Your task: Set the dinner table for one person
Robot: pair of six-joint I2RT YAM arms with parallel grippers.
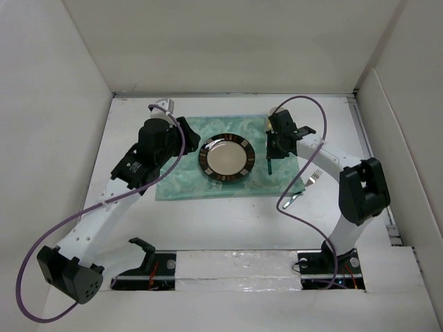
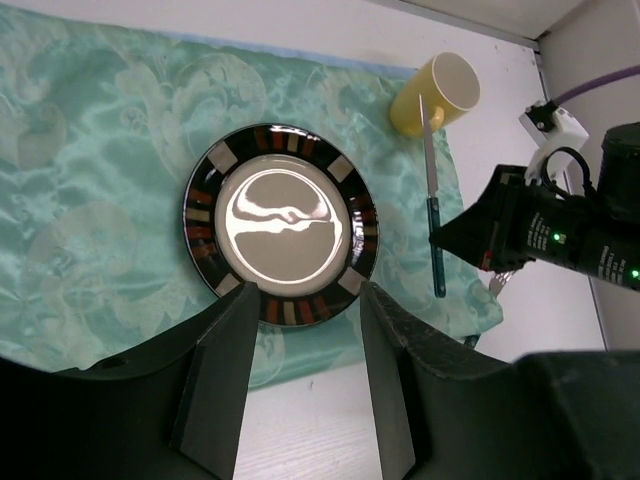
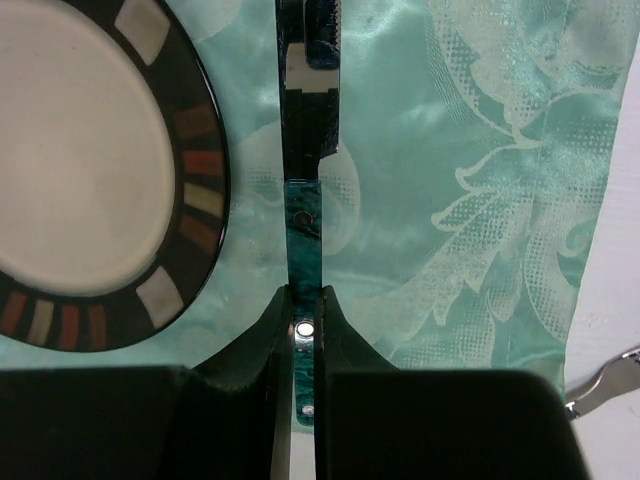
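White dinner table (image 1: pixel 228 221), green placemat (image 1: pixel 183 180), fork (image 1: pixel 308 184)

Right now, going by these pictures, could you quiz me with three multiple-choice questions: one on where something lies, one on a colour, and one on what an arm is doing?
1. Where does the fork lie?
A. on the bare dinner table, right of the placemat
B. on the placemat's left half
C. gripped by the left arm

2. What colour is the handle of the knife?
A. red
B. yellow
C. green

3. What are the right arm's jaws doing?
A. standing wide open, empty
B. shut on the knife's handle
C. shut on the fork

Answers:
1. A: the fork rests on white tabletop just past the cloth's right edge.
2. C: the right wrist view shows a marbled green handle.
3. B: both jaws press against the handle's sides.
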